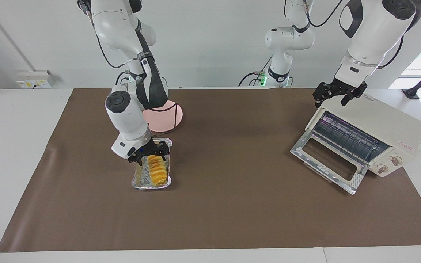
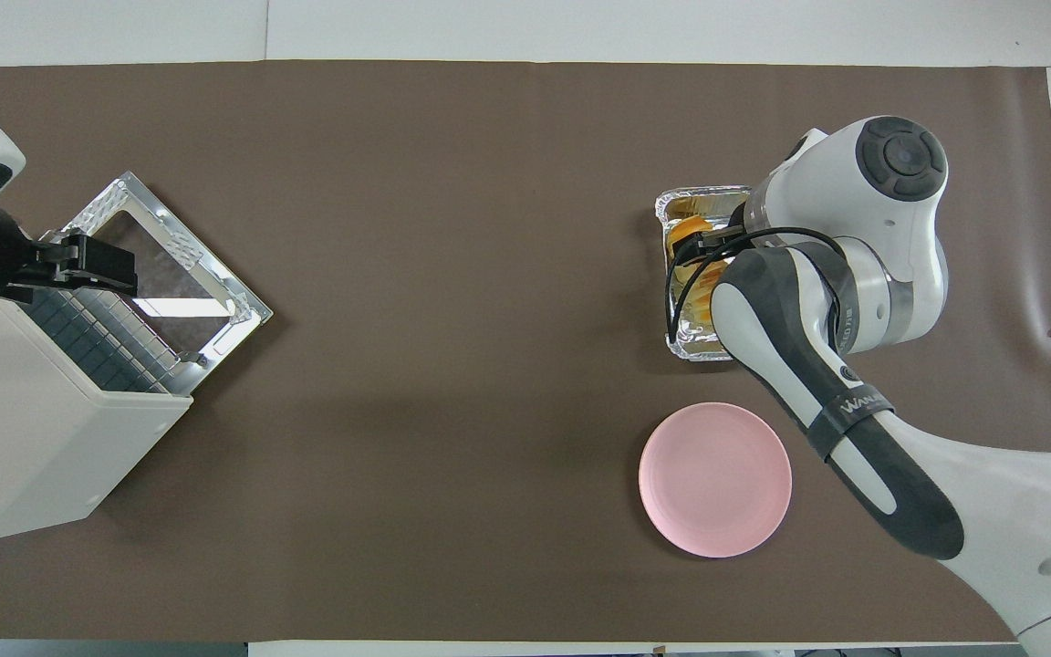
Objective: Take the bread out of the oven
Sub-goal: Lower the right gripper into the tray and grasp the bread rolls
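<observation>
Hidden in overhead view: the right arm's wrist and forearm cover part of the foil tray (image 2: 682,203) and part of the bread (image 2: 686,228); a good part of the loaf shows there.
Hidden in facing view: the right arm stands in front of part of the pink plate (image 1: 166,117); the end of the tray nearer the robots is partly hidden by the right gripper (image 1: 149,155).
Cut off: the oven (image 2: 33,438) runs past the edge of the overhead view, and the left arm shows there only in part.
Foil tray: crinkled silver, on the brown mat (image 1: 232,212) toward the right arm's end of the surface, farther from the robots than the plate; it holds the bread.
Bread: golden-orange ridged loaf (image 1: 156,171) lying lengthwise in the foil tray (image 1: 151,185), well apart from the oven.
Oven: cream-white toaster oven (image 1: 375,131) at the left arm's end of the surface, glass door dropped open, wire rack showing, nothing visible on the rack.
Plate: pink, round, nothing on it (image 2: 715,479).
Right gripper: just over the middle of the tray, above the loaf, fingers spread wide, gripping nothing.
Left gripper: (image 1: 339,94) over the oven's top front edge, fingers spread apart, holding nothing; whether it touches the oven cannot be told. In the overhead view it (image 2: 92,265) lies over the open door.
</observation>
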